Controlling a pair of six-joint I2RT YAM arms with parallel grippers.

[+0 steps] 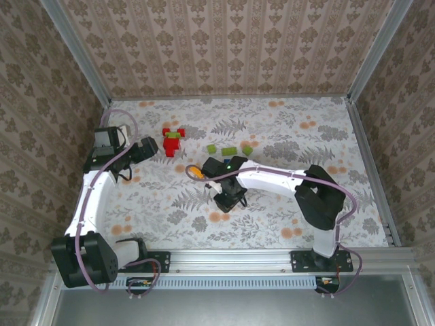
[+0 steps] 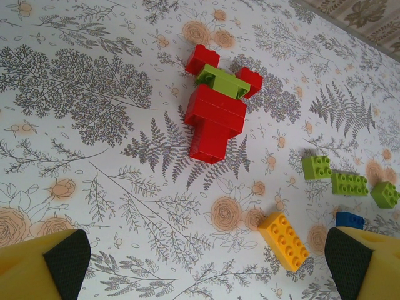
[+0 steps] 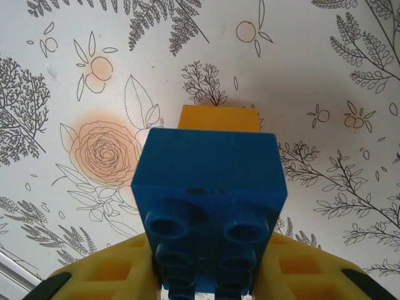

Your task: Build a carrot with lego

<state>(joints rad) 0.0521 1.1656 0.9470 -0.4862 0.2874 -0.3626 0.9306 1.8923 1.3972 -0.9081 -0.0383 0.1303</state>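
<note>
Right claw: the right gripper (image 3: 209, 278) is clamped on the carrot (image 3: 209, 162). Its yellow fingers (image 3: 109, 275) press the side walls of the blue brick (image 3: 209, 212) at the bottom centre of the right wrist frame.
Left claw: the left gripper (image 2: 206, 262) is spread wide along the bottom edge of the left wrist frame, with nothing between its pads.
Carrot's place: it is held above the table (image 3: 325, 75), just below the centre of the top frame.
Carrot's look: so far a short stack, with the blue brick studs-up toward the camera. An orange-yellow brick (image 3: 219, 117) pokes out beyond it and seems joined to it.
Handling: it is probably very light, rigid plastic with smooth, slippery walls. The stud joints likely pop apart if levered.
Where to hold: across the flat opposite walls, close to the joint and off the studs.
Loose lego: a yellow brick (image 2: 284, 240) lies lower right in the left wrist frame. Green bricks (image 2: 350, 183) lie at right, and a red and green cluster (image 2: 215, 112) sits upper centre.
</note>
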